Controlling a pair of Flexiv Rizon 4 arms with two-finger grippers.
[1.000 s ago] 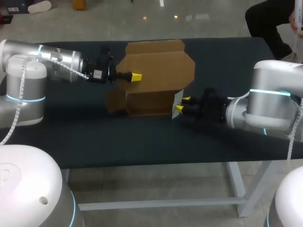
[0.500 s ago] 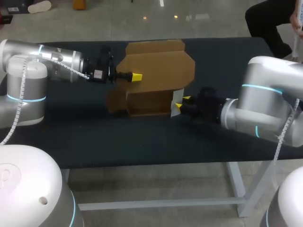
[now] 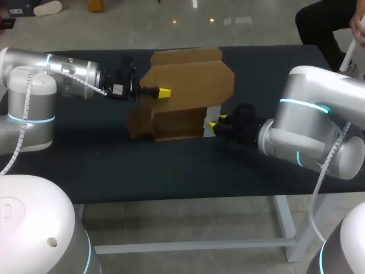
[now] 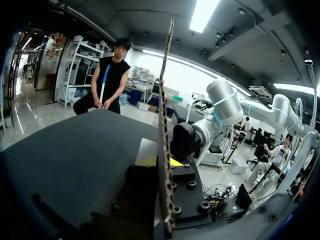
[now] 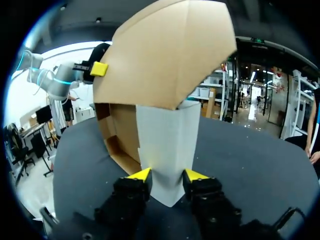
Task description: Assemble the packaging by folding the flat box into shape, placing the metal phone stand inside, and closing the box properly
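black counter [image 3: 171, 165] carries everything, w/ an arm coming in from each side. the brown cardboard box [image 3: 188, 85] sits about mid-counter and is still being folded into shape: the body rests on the counter w/ its open side toward the front, and the big lid flap is lifted up over it. the pale grey sheet-like piece is the box's right side flap (no phone stand in view). it stands upright right at the box mouth, under the lid's rim, not yet folded in. the left tool [image 3: 164, 92] is at the lid's edge. in the left wrist view the card runs edge-on btw its fingers, so it reads as clamped on the box lid, holding it open. the right tool [image 5: 167, 177] is part open at the flap's lower end, one yellow tip against each side. step in hand, imo: folding the right side flap in. the next move needs the right arm to push the flap in, low enough to clear the lid, w/ the left holding the lid up. then back out, put the stand in and fold the lid down.
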